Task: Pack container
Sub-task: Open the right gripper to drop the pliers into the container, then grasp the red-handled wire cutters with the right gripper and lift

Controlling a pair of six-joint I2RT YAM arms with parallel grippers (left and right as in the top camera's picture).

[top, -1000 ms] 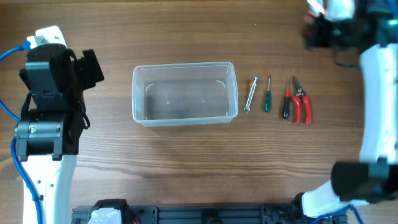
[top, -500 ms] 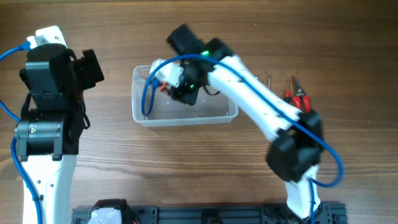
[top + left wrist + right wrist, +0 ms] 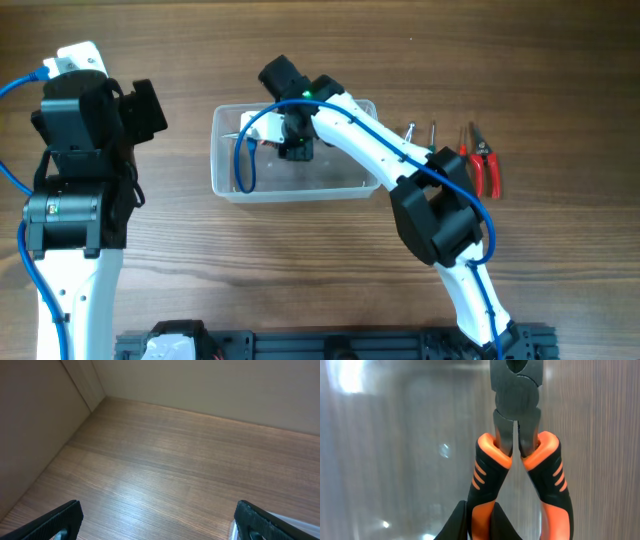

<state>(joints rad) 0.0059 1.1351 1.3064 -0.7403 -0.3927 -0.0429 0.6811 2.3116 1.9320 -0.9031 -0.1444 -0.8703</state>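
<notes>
The clear plastic container (image 3: 225, 186) stands at the table's middle. My right arm reaches over it, and my right gripper (image 3: 297, 146) hangs above its inside. In the right wrist view my right gripper (image 3: 480, 516) is shut on the left handle of orange-and-black pliers (image 3: 517, 455). The pliers point away from it over the container's clear floor (image 3: 395, 445). My left gripper (image 3: 146, 106) is off to the container's left. In the left wrist view its fingers (image 3: 157, 524) are wide apart and empty over bare wood.
To the right of the container lie a silver tool (image 3: 408, 131), a green screwdriver (image 3: 432, 129) partly hidden by my right arm, and red-handled pliers (image 3: 487, 168). A blue cable (image 3: 243, 160) hangs from the right arm over the tub.
My right arm has swung from the far right back corner to over the container. In the last half second it moved down. The left arm has not moved.
</notes>
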